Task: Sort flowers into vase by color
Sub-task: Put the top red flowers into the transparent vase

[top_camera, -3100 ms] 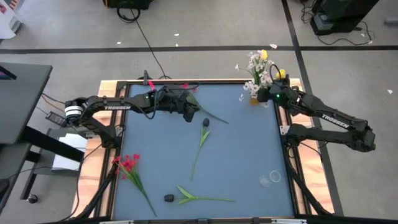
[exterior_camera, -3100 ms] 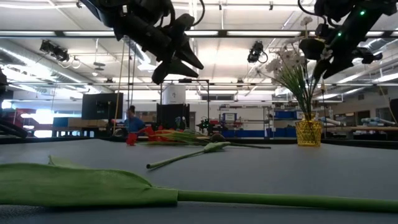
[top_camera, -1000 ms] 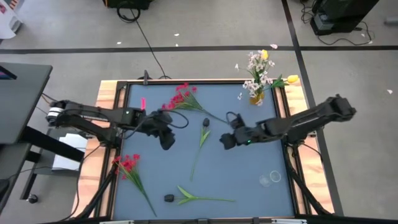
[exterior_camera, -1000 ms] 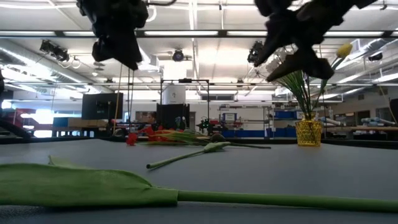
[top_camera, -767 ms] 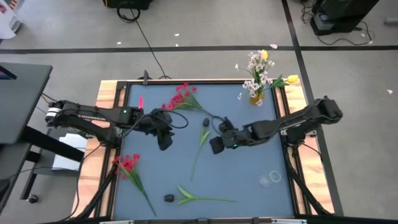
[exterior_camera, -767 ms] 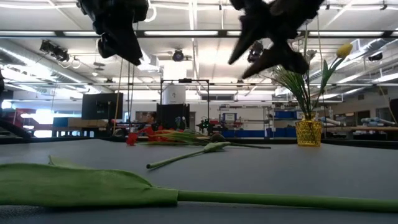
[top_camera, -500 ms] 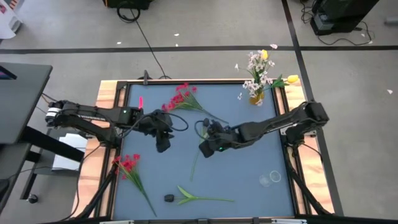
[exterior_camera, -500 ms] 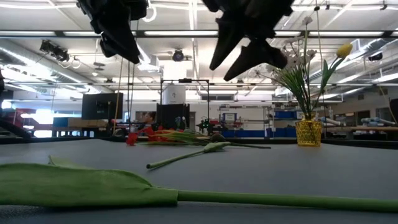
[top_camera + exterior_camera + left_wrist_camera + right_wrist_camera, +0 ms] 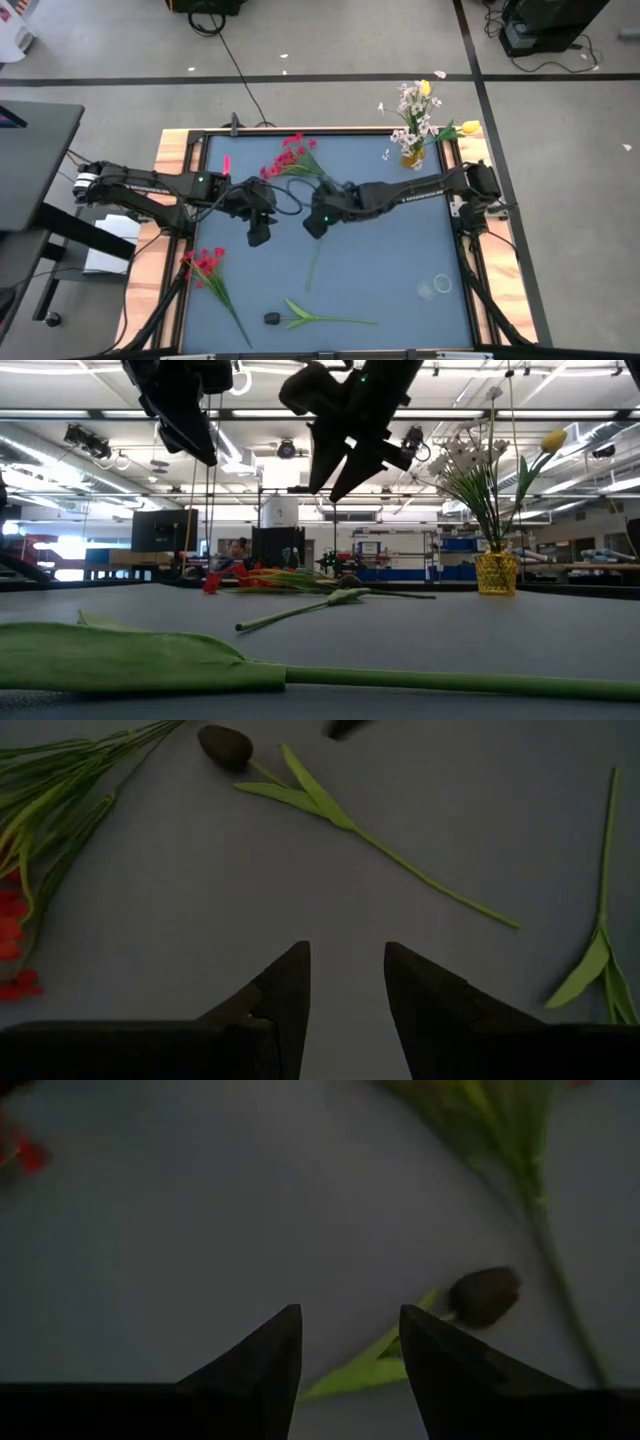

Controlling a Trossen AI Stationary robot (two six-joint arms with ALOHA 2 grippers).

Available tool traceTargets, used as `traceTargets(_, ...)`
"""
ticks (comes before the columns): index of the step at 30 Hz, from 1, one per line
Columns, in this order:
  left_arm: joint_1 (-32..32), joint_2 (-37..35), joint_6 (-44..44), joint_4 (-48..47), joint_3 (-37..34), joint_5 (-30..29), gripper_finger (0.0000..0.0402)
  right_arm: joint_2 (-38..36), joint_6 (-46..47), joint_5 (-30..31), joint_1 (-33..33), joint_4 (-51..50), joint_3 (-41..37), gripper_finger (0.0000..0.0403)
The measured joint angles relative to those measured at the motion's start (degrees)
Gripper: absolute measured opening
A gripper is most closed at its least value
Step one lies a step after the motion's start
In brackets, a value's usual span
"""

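A yellow vase [image 9: 410, 157] at the far right corner holds white sprays and yellow tulips [image 9: 553, 440]. One red cluster [image 9: 290, 160] lies flat at the far middle, another [image 9: 205, 265] at the left. A dark-headed bud [image 9: 485, 1295] with a long stem lies mid-table, and a second bud [image 9: 272, 318] lies near the front. My right gripper [image 9: 315, 222] hovers open above the middle bud flower, raised off the table [image 9: 345, 455]. My left gripper [image 9: 257, 235] hovers open just to its left [image 9: 345, 960].
A clear plastic piece [image 9: 435, 287] lies near the table's right edge. A wooden frame [image 9: 160, 230] borders the blue mat. A broad green leaf [image 9: 120, 660] of the near bud flower lies close to the low camera. The two grippers hang close together mid-table.
My right gripper has swept from right of centre toward the table's left, ending over the middle bud flower, fingers still open. My left gripper has moved well toward the near left. No flower on the mat has moved.
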Motion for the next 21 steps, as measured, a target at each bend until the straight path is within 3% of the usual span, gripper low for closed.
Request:
traceTargets(3, 0.04, 0.00, 0.26, 0.25, 0.00, -0.01, 0.0137, -0.82, 0.57, -0.59, -2.46, -0.84, 0.04, 0.0179)
traceTargets(11, 0.61, 0.00, 1.21, 2.97, 0.00, -0.01, 0.0137, -0.99, -9.36, -7.63, -9.69, -1.04, 0.09, 0.0179)
traceTargets(21, 5.72, 0.00, 2.03, 4.89, 0.00, 1.55, 0.0137, 1.33, -23.51, -3.71, -14.69, 1.05, 0.09, 0.0179)
